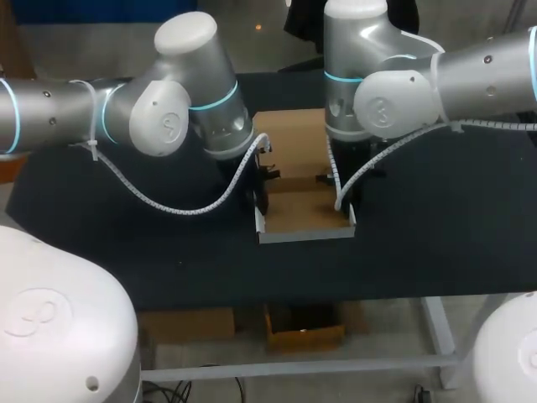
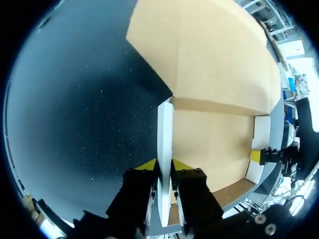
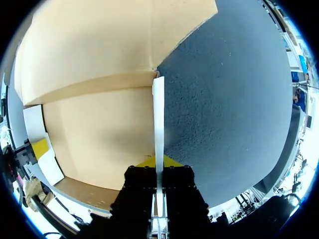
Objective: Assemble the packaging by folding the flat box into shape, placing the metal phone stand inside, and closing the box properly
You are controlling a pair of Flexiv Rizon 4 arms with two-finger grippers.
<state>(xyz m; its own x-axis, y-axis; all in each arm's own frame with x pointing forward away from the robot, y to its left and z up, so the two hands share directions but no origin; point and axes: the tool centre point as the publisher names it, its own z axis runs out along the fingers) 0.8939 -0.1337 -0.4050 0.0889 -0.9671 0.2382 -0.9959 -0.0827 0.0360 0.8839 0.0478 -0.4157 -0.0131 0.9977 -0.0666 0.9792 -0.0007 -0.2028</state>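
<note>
The brown cardboard box (image 1: 304,210) lies mid-table as a shallow tray with white outer faces. Its lid panel (image 1: 289,138) lies flat behind it. My left gripper (image 1: 258,200) is at the box's left side wall (image 2: 165,132), and in the left wrist view the gripper (image 2: 163,165) is part open around that upright wall, one finger on each face. My right gripper (image 1: 348,201) is shut on the right side wall (image 3: 158,114), pinching it near its front end (image 3: 159,161). The box floor (image 2: 214,144) is bare. No metal phone stand shows in any view.
Black tabletop (image 1: 436,227) surrounds the box on all sides. The table's front edge (image 1: 336,298) runs a short way in front of the box. Both arms' elbows hang over the rear of the table, beside the lid panel.
</note>
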